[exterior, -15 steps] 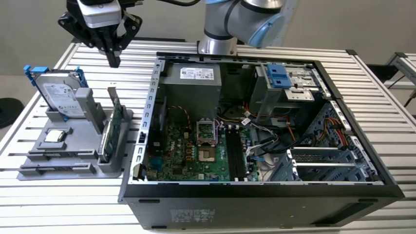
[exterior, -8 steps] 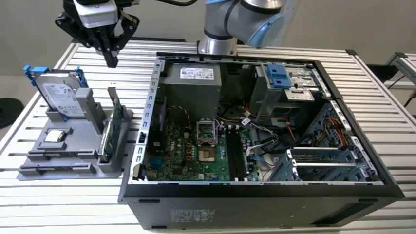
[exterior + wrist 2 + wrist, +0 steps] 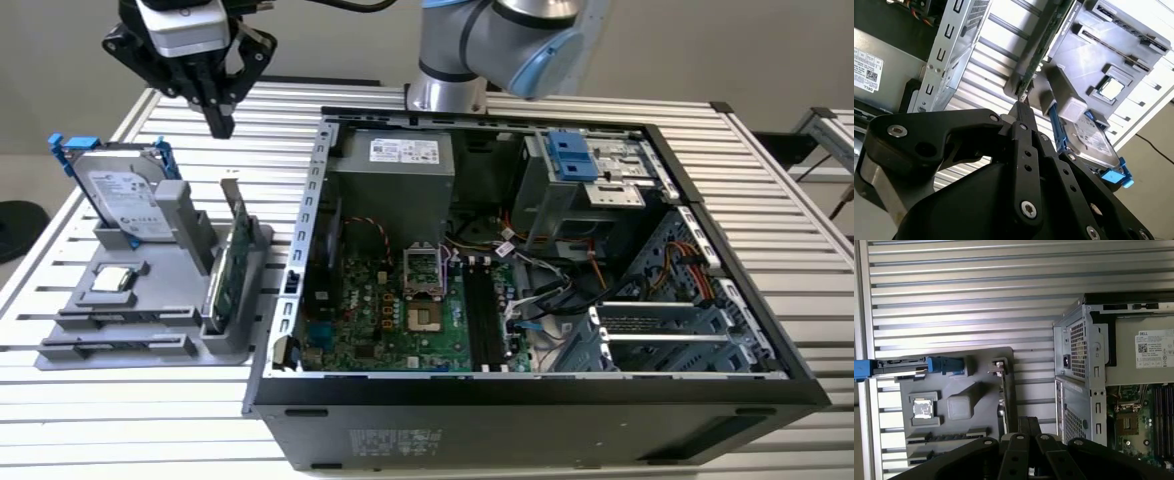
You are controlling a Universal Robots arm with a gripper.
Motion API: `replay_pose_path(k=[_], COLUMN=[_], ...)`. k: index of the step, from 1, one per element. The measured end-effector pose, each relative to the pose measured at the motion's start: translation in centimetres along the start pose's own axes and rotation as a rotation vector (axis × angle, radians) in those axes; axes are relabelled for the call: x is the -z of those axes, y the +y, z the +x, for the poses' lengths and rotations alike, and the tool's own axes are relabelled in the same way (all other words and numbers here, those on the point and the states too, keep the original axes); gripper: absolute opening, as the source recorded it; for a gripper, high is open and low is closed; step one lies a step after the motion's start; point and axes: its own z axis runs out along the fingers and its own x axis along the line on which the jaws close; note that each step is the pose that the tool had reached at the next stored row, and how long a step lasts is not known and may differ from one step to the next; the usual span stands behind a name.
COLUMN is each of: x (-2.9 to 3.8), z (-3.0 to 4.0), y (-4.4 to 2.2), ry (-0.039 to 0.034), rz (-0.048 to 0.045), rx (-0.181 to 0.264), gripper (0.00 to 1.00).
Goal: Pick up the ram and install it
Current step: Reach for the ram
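The black gripper, its fingers pressed together and holding nothing, hangs over the far end of the green card. The ram seems to sit edge-up in the grey holder's nearest slot, well apart from the gripper, on the exterior view's left of the open computer case.

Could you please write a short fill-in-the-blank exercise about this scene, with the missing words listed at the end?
1. The gripper, its fingers shut, holds ____.
2. In the exterior view, the gray holder lies to the ____ of the computer case.
3. The rails of the hard drive are ____ in colour.
4. The green card stands on its edge ____ the hard drive and the computer case.

Missing words: nothing; left; blue; between.
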Motion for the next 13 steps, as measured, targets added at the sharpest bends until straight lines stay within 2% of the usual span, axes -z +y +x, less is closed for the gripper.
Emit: replay_pose_path(k=[13], x=[0.02], z=[1.31], y=[-0.09], ry=[0.0003], rz=[0.0], rx=[0.0], gripper=[0.0])
